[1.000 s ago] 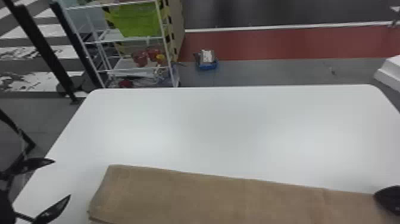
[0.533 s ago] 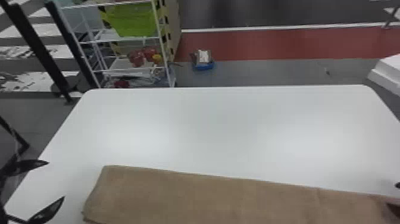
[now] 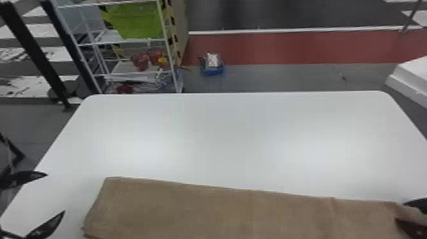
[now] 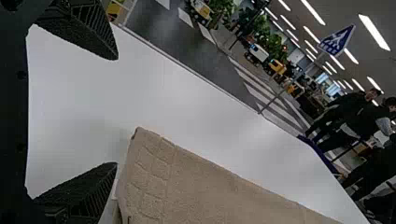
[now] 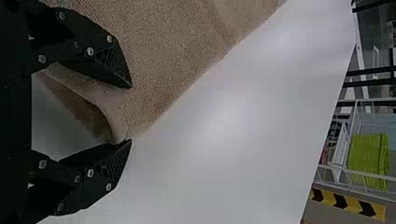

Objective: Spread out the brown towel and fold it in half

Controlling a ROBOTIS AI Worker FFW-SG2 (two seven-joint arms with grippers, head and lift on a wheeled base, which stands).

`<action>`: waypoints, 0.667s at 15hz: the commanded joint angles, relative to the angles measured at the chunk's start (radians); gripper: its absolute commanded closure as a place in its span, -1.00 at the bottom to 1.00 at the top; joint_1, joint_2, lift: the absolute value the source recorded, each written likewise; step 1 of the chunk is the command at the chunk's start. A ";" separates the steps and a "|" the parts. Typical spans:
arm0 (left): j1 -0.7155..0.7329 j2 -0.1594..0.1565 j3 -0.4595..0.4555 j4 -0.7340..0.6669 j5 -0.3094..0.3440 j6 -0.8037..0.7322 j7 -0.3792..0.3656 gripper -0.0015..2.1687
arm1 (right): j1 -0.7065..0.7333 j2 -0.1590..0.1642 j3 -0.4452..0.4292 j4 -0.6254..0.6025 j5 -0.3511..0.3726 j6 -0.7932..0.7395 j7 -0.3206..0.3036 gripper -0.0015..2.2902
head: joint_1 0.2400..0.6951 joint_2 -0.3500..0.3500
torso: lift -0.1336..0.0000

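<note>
The brown towel (image 3: 222, 213) lies as a long strip along the table's near side in the head view. Off its left end, my left gripper (image 3: 55, 194) stands open. At its right end is my right gripper (image 3: 410, 212). In the left wrist view the left gripper (image 4: 116, 111) has nothing between its fingers, with the towel (image 4: 205, 186) just beyond the fingertips. The right wrist view shows the right gripper (image 5: 130, 114) open around the corner of the towel (image 5: 173, 56), whose edge curls up between the two fingers.
The white table (image 3: 235, 136) extends beyond the towel to its far edge. Behind it on the left stands a white rack (image 3: 171, 60) with a green bin (image 3: 136, 20). A blue tray (image 3: 212, 70) sits on the floor, and a white object (image 3: 411, 79) is at the right.
My right gripper moved out toward the right edge, then came back in at the towel's right end, now with its fingers apart. The view has shifted slightly; the left gripper remains open off the left end.
</note>
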 commanded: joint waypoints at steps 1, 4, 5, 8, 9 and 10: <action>0.001 -0.001 0.000 0.002 0.000 0.000 0.000 -0.93 | -0.003 0.000 0.007 0.002 -0.015 -0.006 0.003 -0.16 | 1.00 0.31 | -1.00; 0.002 0.001 0.000 0.005 -0.002 0.000 0.006 -0.93 | -0.016 0.006 -0.027 0.000 -0.068 -0.040 0.003 -0.11 | 1.00 0.35 | -1.00; 0.001 0.001 0.000 0.005 -0.002 0.000 0.006 -0.93 | -0.032 0.008 -0.034 0.002 -0.068 -0.049 0.003 -0.11 | 1.00 0.35 | -1.00; -0.004 -0.001 -0.008 0.002 -0.002 0.000 0.006 -0.93 | -0.098 0.008 -0.031 0.041 -0.049 -0.067 0.003 -0.11 | 1.00 0.31 | -1.00; -0.004 -0.002 -0.005 0.002 -0.002 -0.003 0.005 -0.93 | -0.105 0.008 -0.022 0.045 -0.037 -0.071 0.003 -0.12 | 1.00 0.30 | -1.00; -0.003 -0.004 0.000 0.002 0.001 -0.013 0.006 -0.93 | -0.105 0.009 -0.011 0.045 -0.020 -0.086 0.003 -0.17 | 1.00 0.29 | -1.00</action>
